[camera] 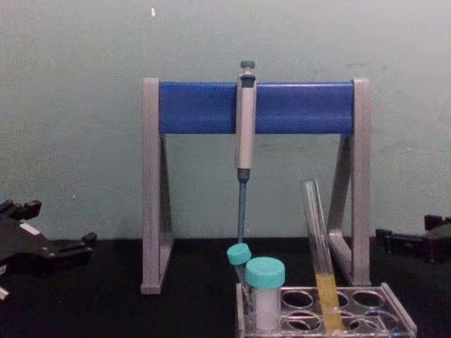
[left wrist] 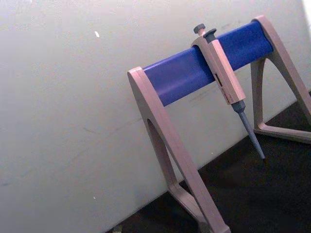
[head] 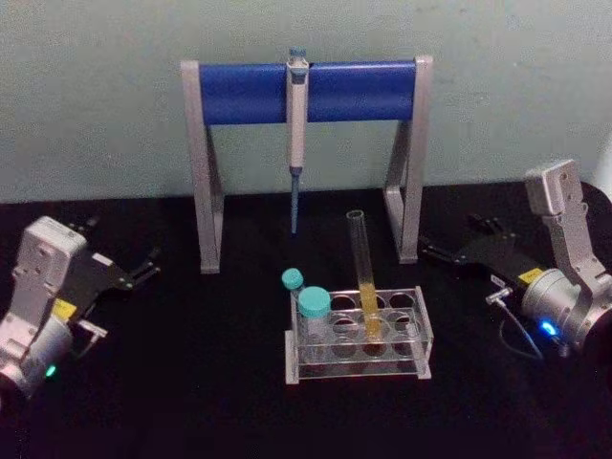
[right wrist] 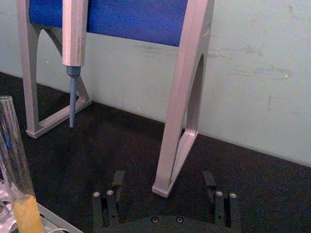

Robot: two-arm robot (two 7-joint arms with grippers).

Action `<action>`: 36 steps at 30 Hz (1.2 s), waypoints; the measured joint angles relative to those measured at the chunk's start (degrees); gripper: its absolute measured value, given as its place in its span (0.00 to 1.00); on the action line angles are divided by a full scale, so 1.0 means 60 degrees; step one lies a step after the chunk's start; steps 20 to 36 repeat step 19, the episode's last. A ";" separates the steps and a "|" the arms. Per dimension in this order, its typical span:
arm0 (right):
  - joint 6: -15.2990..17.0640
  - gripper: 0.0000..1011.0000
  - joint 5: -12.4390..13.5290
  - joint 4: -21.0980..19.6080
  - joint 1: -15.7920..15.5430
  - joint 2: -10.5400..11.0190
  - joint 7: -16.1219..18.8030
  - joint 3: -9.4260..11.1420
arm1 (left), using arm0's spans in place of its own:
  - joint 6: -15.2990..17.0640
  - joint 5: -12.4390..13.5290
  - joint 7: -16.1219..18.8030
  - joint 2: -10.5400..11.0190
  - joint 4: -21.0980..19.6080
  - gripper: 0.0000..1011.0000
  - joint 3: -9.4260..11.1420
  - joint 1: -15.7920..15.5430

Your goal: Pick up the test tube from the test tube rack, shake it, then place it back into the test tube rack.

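The test tube [head: 363, 277] stands tilted in the test tube rack [head: 359, 337]. My right pincer [head: 442, 252] rests apart beside it. My left pincer [head: 143, 271] rests apart too.

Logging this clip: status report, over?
Left gripper and right gripper open, parked at the sides. Test tube in the test tube rack, untouched. Nothing blocking the tube.

A pipette [head: 296, 115] is hanging from the blue bar of a grey stand [head: 206, 172] sitting along the desk's [head: 191, 382] far edge.
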 joint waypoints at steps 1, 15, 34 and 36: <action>0.0000 0.99 0.0000 0.0000 0.0000 0.0000 0.0000 0.0000 | 0.0000 0.0001 0.0000 0.0000 0.0000 0.99 0.0000 0.0001; 0.0000 0.99 0.0000 0.0000 0.0000 0.0000 0.0000 0.0000 | 0.0000 0.0001 0.0000 0.0000 0.0000 0.99 0.0000 0.0000; 0.0000 0.99 0.0000 0.0000 0.0000 0.0000 0.0000 0.0000 | 0.0000 0.0000 0.0000 0.0000 0.0000 0.99 0.0000 0.0000; 0.0000 0.99 0.0000 0.0000 0.0000 0.0000 0.0000 0.0000 | 0.0000 0.0000 0.0000 0.0000 0.0000 0.99 0.0000 0.0000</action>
